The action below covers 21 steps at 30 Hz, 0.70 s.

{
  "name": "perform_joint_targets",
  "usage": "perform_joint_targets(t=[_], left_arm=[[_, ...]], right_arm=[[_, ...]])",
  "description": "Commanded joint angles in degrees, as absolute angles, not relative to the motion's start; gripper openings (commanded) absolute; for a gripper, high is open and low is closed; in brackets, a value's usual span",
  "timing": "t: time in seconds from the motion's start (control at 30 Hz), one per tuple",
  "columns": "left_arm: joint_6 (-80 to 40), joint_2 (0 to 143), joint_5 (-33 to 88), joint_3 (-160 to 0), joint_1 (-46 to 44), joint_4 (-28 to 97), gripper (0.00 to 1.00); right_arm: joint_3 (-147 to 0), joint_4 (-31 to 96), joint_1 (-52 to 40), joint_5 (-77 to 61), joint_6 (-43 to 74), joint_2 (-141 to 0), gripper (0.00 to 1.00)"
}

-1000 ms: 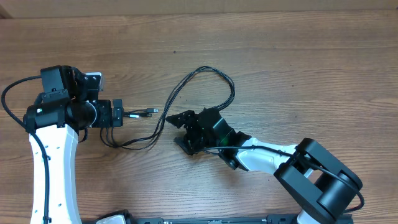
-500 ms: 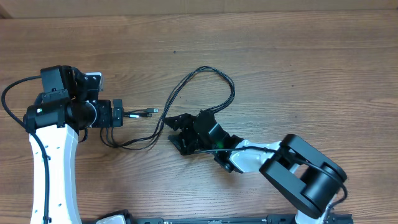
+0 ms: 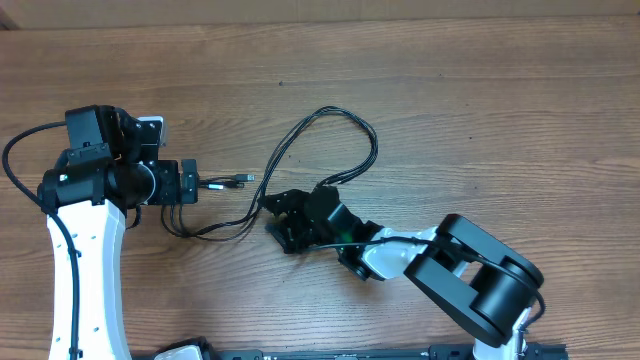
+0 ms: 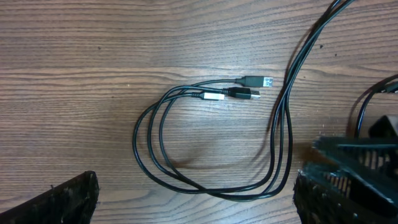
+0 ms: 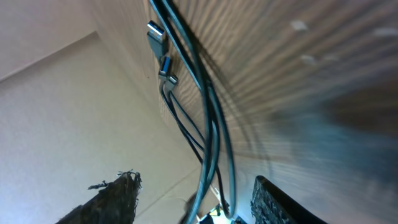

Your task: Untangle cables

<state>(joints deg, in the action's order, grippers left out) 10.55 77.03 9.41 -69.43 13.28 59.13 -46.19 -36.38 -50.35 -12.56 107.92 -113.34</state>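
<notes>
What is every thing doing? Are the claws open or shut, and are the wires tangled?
cables: lying on the table, looped together, not separated
plug ends: unplugged, lying side by side
left claw: open, holding nothing
right claw: open, cables running between its fingers

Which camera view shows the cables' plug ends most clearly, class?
The left wrist view: the plug ends lie sharp and unobstructed near the centre. The overhead view shows them only as tiny specks; the right wrist view shows them blurred, at a steep angle.
</notes>
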Motion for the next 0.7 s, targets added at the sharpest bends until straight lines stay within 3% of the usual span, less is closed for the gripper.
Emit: perform_joint_targets(t=[0.0, 0.27, 0.67], left_arm=[[11.4, 76.6, 9.5, -70.3, 13.8, 59.1, 1.00], [11.4, 76.6, 9.5, -70.3, 13.8, 59.1, 1.00], [11.4, 76.6, 9.5, -70.3, 13.8, 59.1, 1.00]], right_arm=[[-50.3, -36.8, -50.6, -13.8, 108.2, -117.2, 0.58], [-52.6, -36.0, -50.4, -14.0, 106.5, -119.3, 0.54], [-52.6, -34.0, -50.5, -12.9, 106.5, -119.4, 0.26]])
